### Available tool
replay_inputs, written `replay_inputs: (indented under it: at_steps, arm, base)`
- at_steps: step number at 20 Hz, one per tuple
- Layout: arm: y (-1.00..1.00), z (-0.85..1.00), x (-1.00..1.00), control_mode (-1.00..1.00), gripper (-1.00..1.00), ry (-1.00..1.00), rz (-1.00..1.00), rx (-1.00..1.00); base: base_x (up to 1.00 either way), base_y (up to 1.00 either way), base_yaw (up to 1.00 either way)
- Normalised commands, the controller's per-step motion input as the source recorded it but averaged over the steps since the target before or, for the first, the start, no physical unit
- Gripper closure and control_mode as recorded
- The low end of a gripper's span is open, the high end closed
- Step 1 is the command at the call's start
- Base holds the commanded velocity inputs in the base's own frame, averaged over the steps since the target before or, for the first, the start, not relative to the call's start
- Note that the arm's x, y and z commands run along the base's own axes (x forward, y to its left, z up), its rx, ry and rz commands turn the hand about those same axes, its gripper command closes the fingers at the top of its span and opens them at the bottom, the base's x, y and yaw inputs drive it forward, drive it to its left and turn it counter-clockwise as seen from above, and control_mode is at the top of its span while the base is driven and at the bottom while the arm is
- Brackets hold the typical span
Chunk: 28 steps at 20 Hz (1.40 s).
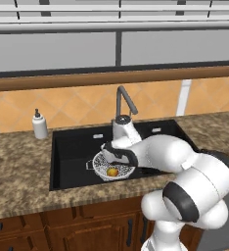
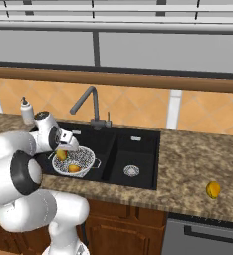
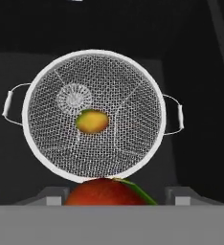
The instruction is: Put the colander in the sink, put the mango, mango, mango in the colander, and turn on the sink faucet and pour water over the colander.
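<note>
A white robot arm reached over a black double sink (image 2: 138,149). Its gripper (image 3: 115,197) hung above a round mesh colander (image 3: 94,115) sitting in the large basin, with its fingers spread around a red-orange mango (image 3: 106,192). A second mango (image 3: 92,121) lay inside the colander. A third mango (image 2: 213,190) rested on the stone counter (image 2: 198,159), well to the right of the sink.

A white soap dispenser (image 1: 39,124) stands upright near the back edge of the speckled brown stone tabletop (image 1: 18,166). Wooden cabinet doors (image 1: 87,228) run below its front edge.
</note>
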Motion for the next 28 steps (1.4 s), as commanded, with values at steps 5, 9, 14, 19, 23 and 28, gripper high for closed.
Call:
replay_inputs:
  at_steps: [5, 9, 14, 19, 23, 28]
  arm:
    - [0.22, -0.36, 0.49, -1.0, 1.0, 0.12, -0.04, 0.04]
    - [0.23, -0.49, 0.22, -1.0, 1.0, 0.0, -0.07, 0.0]
    - [0.0, -0.57, 0.17, -1.0, 1.0, -0.02, -0.09, 0.0]
    - [0.01, -0.63, 0.33, -1.0, 1.0, -0.04, -0.08, 0.0]
    - [0.02, -0.51, 0.46, -1.0, 1.0, -0.01, -0.08, 0.0]
    - [0.04, -0.37, 0.55, -1.0, 1.0, 0.0, -0.09, 0.0]
  base:
    - [0.0, 0.0, 0.0]
    - [0.0, 0.0, 0.0]
    - [0.0, 0.0, 0.0]
    - [0.0, 0.0, 0.0]
    - [0.0, 0.0, 0.0]
    - [0.0, 0.0, 0.0]
